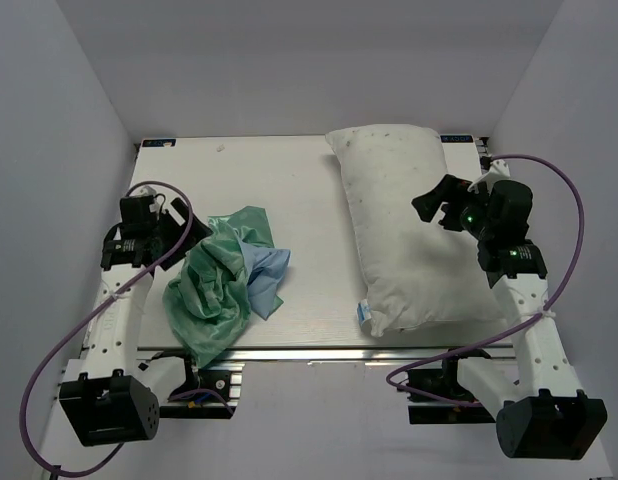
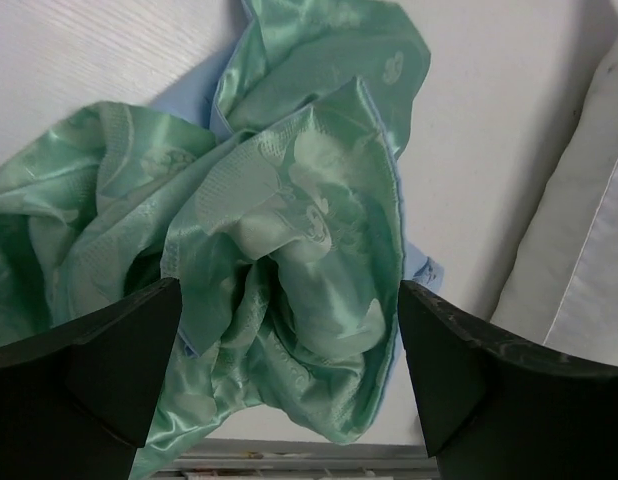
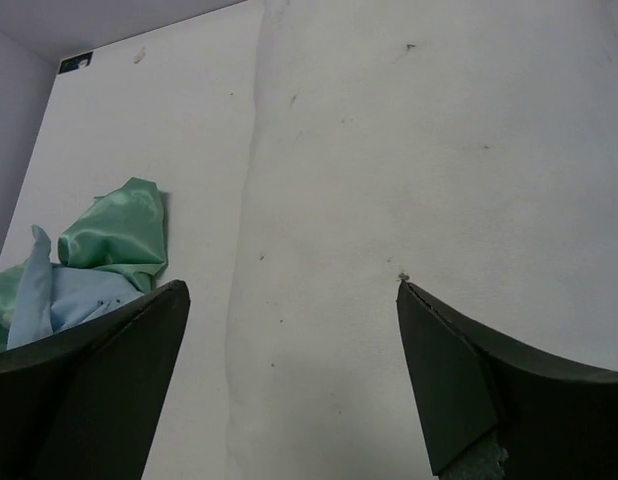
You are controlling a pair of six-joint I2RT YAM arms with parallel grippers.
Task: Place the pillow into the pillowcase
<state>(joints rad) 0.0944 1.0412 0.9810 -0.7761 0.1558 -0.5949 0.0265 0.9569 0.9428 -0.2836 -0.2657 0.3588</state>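
The pillow (image 1: 404, 225), plump and white with tiny dark specks and a blue tag at its near left corner, lies lengthwise on the right half of the table. The pillowcase (image 1: 224, 285) is a crumpled sea-green heap with light blue folds on the left half. My left gripper (image 1: 196, 237) hangs open well above the heap's far left part; the shiny green cloth (image 2: 289, 240) shows between its jaws, not gripped. My right gripper (image 1: 441, 205) is open over the pillow's right side, with the white pillow fabric (image 3: 409, 180) below and nothing held.
White walls enclose the table (image 1: 279, 175) on the left, back and right. The pillow's edge (image 2: 589, 220) shows at the right of the left wrist view. The pillowcase (image 3: 99, 255) appears at the left of the right wrist view. Purple cables loop beside both arms.
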